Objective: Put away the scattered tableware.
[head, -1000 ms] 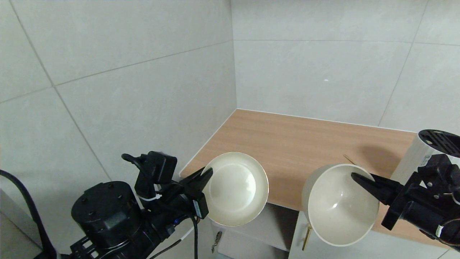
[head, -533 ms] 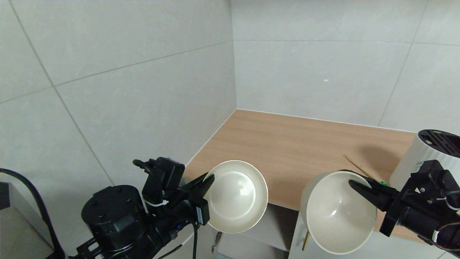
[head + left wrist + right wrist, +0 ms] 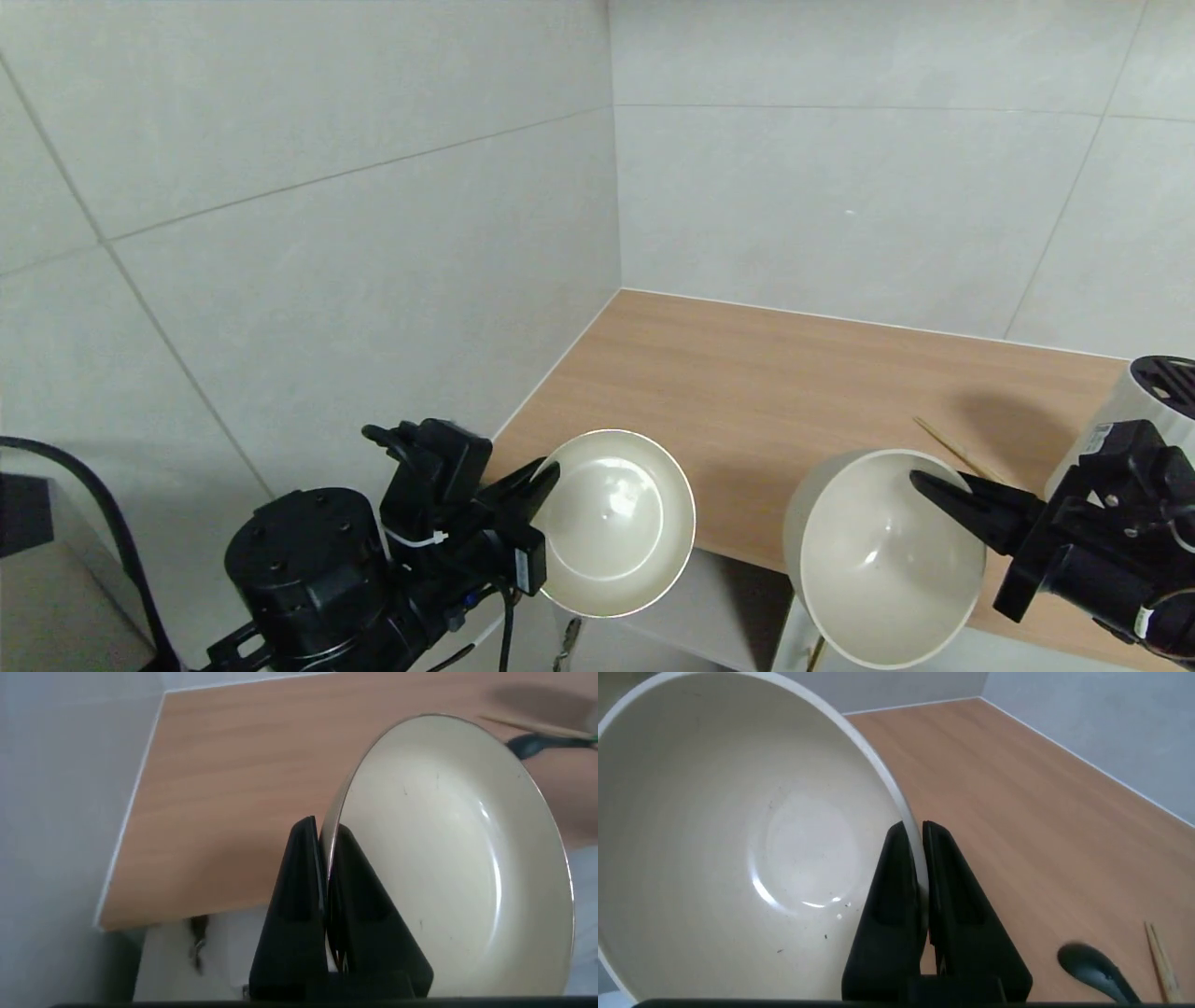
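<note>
My left gripper [image 3: 541,474] is shut on the rim of a cream plate [image 3: 611,523], held tilted on edge in the air off the wooden counter's [image 3: 794,373] near left corner. The left wrist view shows its fingers [image 3: 322,873] clamped on the plate [image 3: 458,868]. My right gripper [image 3: 920,481] is shut on the rim of a deep cream bowl [image 3: 882,560], held tilted at the counter's front edge. In the right wrist view the fingers [image 3: 920,868] pinch the bowl's wall [image 3: 738,840]. Chopsticks [image 3: 952,448] and a dark spoon [image 3: 1097,969] lie on the counter.
Tiled walls close the counter's left and back sides. A white cylindrical holder with a black slotted top [image 3: 1158,392] stands at the counter's right. Below the counter front are cabinet doors with a handle [image 3: 567,639].
The head camera has shifted a little. The left gripper with the plate has moved lower and to the right. The right gripper with the bowl sank slightly and holds about the same place.
</note>
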Controlling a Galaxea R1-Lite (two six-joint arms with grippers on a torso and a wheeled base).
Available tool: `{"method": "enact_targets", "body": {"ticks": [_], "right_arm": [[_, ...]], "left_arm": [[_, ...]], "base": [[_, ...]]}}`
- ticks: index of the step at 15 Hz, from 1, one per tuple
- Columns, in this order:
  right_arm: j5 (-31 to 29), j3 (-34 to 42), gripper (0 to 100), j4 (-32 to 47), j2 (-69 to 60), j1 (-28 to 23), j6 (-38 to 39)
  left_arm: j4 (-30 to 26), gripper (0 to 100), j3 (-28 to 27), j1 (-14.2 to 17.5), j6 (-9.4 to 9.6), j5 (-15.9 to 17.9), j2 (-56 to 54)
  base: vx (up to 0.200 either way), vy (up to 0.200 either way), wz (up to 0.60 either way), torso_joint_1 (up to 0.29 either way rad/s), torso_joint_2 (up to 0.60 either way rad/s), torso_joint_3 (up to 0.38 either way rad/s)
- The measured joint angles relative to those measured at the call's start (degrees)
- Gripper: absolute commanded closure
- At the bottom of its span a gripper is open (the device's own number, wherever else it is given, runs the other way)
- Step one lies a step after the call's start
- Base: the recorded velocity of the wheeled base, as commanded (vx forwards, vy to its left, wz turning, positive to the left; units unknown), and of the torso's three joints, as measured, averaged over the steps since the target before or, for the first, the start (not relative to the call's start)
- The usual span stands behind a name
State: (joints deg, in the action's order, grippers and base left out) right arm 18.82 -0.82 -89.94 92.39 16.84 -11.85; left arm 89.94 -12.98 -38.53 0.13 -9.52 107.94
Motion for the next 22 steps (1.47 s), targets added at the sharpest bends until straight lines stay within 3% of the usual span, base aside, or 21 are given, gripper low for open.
{"method": "enact_targets", "body": {"ticks": [11, 15, 22], "right_arm": [[0.0, 0.1, 100, 0.0, -0.4, -1.4, 0.1], [0.0, 0.5, 100, 0.0, -0.8, -1.4, 0.1], [0.0, 0.5, 100, 0.0, -1.5, -2.1, 0.1]], "left_arm": [[-0.1, 100, 3.8, -1.5, 0.22, -0.2, -2.9], [0.0, 100, 4.0, -1.6, 1.76, -0.3, -3.1], [0.0, 100, 4.1, -1.6, 1.74, -0.3, -3.0]], "base": [[-0.036, 0.000, 0.00, 0.000, 0.00, 0.000], [-0.150, 0.000, 0.00, 0.008, 0.00, -0.001], [0.000, 0.000, 0.00, 0.000, 0.00, 0.000]]}}
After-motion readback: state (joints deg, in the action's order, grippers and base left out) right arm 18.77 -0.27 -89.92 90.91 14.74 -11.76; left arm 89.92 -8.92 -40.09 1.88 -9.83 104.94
